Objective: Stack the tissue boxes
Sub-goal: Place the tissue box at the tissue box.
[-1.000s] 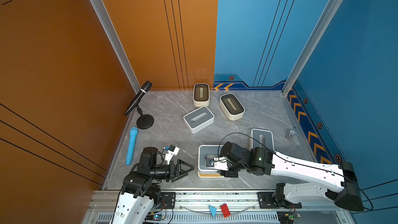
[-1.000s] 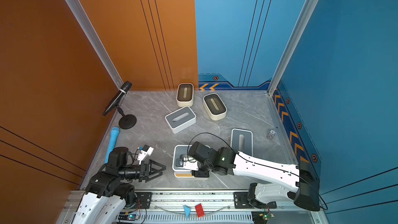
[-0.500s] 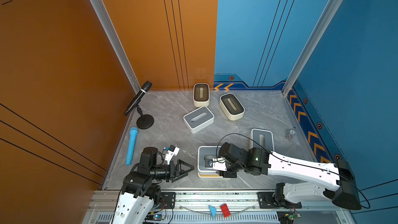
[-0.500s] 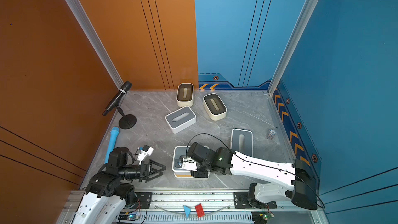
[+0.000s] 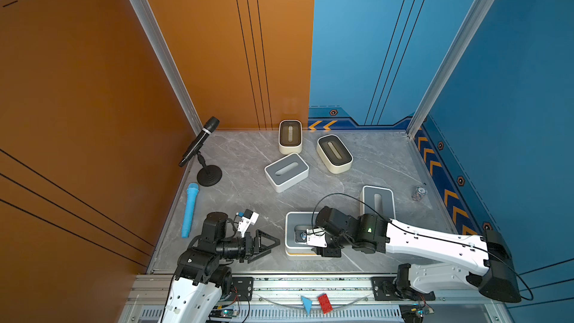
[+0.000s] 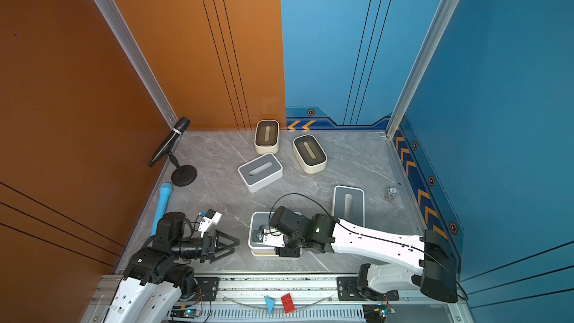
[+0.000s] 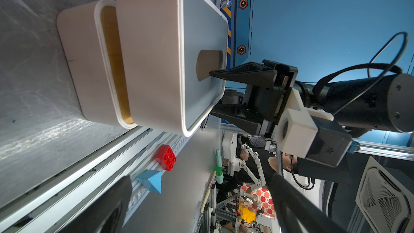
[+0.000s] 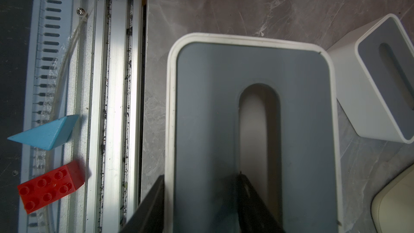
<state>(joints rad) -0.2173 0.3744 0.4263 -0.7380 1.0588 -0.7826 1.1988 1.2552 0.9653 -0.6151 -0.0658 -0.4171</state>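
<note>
The right gripper [image 7: 210, 94] holds a grey-lidded tissue box [image 8: 201, 108] by one long wall, with one of its fingers [image 8: 248, 196] down in the lid slot and the other outside that wall. The box is over the wood-lidded tissue box [image 7: 83, 52] at the front edge of the tabletop [image 5: 236, 156]. It sits offset, so a strip of the wood lid shows; whether it rests fully on it I cannot tell.

The step in hand looks like setting down the second tier. Next it likely needs squaring over the lower box. The fingers should then part and lift straight out of the slot without dragging the box.

The left gripper [image 5: 269, 244] waits beside the stack, fingers wide and empty. Two grey-lidded boxes [image 5: 287, 171] [image 5: 377, 201] and two dark-lidded boxes [image 5: 290, 135] [image 5: 334, 152] lie unstacked.
</note>
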